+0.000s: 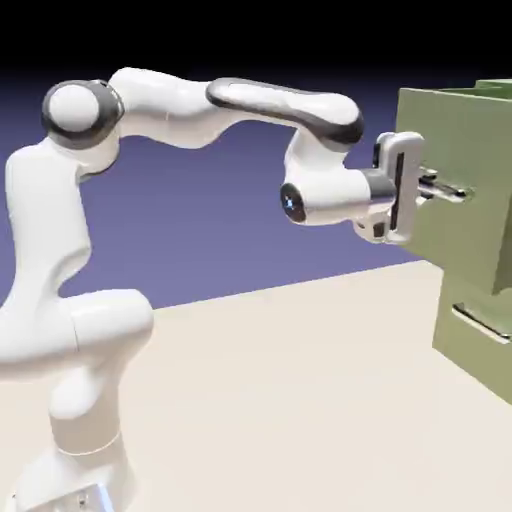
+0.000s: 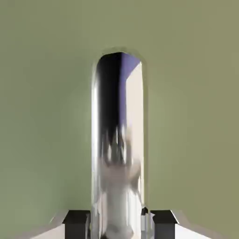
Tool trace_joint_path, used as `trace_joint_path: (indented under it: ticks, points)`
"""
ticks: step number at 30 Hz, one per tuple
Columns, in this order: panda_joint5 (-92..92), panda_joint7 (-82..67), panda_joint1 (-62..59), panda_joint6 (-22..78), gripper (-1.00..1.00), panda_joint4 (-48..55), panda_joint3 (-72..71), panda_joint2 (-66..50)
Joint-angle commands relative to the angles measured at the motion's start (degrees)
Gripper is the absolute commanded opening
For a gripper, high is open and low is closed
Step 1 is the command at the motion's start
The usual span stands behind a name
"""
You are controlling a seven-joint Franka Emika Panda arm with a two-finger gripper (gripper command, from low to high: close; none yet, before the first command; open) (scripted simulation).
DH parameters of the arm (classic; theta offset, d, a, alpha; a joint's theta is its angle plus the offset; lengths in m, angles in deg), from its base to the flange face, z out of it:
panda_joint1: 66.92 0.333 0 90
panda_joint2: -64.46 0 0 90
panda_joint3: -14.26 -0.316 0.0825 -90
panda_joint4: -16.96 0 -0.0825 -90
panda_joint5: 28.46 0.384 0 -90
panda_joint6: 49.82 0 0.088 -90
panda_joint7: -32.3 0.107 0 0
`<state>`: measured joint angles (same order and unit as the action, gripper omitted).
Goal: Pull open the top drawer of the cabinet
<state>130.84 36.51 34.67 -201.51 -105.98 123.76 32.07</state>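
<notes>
My gripper [image 2: 119, 224]: fingers closed on the top drawer's handle [image 2: 119, 140], one dark tip each side of the bar, tight vs. it.
Fingers [image 2: 77, 225]: the other tip sits just across the bar; both touching it as far as I can tell.
Handle: shiny grey bar, runs straight up the middle of my hand view, filling the gap btwn my tips; mirrors the backdrop + table.
Handle, ext. view [image 1: 447, 190]: thin bar poking out past my fingers, right at my fingertips.
Top drawer [image 1: 455, 195]: directly ahead of my hand, its flat olive front fills all of my hand view behind the bar. Sticks out fwd of the cabinet face, so partly open.
Cabinet [image 1: 478, 340]: beyond + below my hand, olive-green, cut off by the frame edge.
Lower drawer handle [image 1: 480, 326]: well below my hand, apart from it; that drawer front looks flush w/ the cabinet.
My wrist/arm [image 1: 250, 105]: stretched level toward the drawer, hand held horizontal.
Table [image 1: 290, 400]: pale, well beneath my hand.
In the way: nothing btwn hand + drawer; I'm already on the bar.
</notes>
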Motion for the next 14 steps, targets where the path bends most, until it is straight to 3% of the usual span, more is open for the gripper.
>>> trace_joint_path:
  ticks: [1,10,11,14]
  points:
    - [-0.36,0.69,2.08,0.3,-1.0,-1.58,1.96,-0.88]
    - [-5.32,8.14,20.68,2.45,-1.0,-17.84,18.64,-12.31]
    - [-5.32,8.14,20.68,2.45,1.0,-17.84,18.64,-12.31]
    - [-7.04,9.86,24.83,2.14,1.0,-21.63,21.98,-15.58]
